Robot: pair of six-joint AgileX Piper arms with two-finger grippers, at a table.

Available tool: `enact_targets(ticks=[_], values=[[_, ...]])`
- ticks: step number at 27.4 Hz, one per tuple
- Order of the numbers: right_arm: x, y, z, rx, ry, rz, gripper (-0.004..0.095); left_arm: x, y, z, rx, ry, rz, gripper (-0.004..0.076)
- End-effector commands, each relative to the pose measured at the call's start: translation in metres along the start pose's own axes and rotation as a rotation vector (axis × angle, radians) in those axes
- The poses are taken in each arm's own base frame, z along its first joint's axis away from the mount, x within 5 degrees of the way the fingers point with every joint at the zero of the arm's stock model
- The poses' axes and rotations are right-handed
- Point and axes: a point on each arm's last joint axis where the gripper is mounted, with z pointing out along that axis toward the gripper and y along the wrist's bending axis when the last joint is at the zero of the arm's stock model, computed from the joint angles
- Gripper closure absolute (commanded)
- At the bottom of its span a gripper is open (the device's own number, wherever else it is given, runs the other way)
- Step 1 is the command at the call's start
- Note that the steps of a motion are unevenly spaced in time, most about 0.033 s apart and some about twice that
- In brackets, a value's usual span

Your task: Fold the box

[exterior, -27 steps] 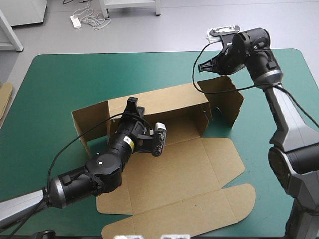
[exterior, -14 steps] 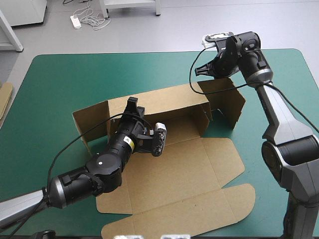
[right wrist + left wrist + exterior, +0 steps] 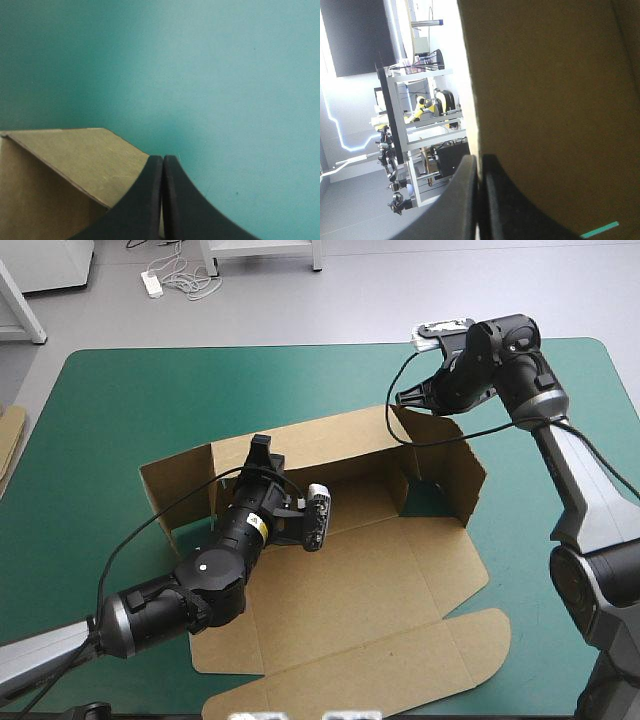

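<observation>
Operator: Status of the box [image 3: 340,570] in the high view?

Technician: It sits at the middle of the table [image 3: 300,348], on the teal-green cover [image 3: 130,410]. The base panel lies flat. 1 long back wall [image 3: 350,445] stands raised along the far side. 1 short flap [image 3: 180,485] is upright at the wall's left end. 1 larger flap [image 3: 450,460] is upright at its right end, angled toward the near side. The lid panel [image 3: 400,660], with a rounded tab, lies flat toward the near edge.

Operator: What do the wrist views add?

Technician: Contact detail, which cannot be made out from above. In the left wrist view, the left gripper [image 3: 480,159] is pinching the board. Its 2 black fingers are all but closed, and the wall's edge runs in between them. The brown face fills the area beside the gripper. In the right wrist view, the right gripper [image 3: 163,158] has its fingers pressed together in 1 pointed arch. A creased brown flap corner lies just beside them, with bare cover ahead. Whether the fingers touch that corner cannot be determined.

Operator: And what does only the high view show?

Technician: Layout — the left gripper sits on the back wall's top edge near its left end. The right gripper sits at the wall's far right corner, where the larger flap joins. The view also shows an edge of more board [image 3: 10,445] at the table's left edge — well apart from the box
</observation>
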Motion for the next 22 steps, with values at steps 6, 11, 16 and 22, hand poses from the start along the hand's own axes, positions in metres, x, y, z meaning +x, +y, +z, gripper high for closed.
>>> enact_targets(ticks=[6, 11, 16, 22], values=[[0.022, 0.001, -0.03, -0.026, 0.003, -0.013, 0.0908, 0.003, 0.015, -0.007, -0.068, 0.007, -0.021, 0.0732], [0.035, 0.002, -0.027, -0.042, 0.044, -0.007, 0.0908, 0.003, 0.015, -0.007, -0.068, 0.005, -0.027, 0.0732], [0.048, 0.004, -0.03, -0.071, 0.072, 0.006, 0.0908, 0.003, 0.015, -0.007, -0.067, 0.007, -0.028, 0.0732], [0.078, 0.001, -0.029, -0.063, 0.144, 0.042, 0.0908, 0.004, 0.015, -0.007, -0.065, 0.008, -0.045, 0.0732]])
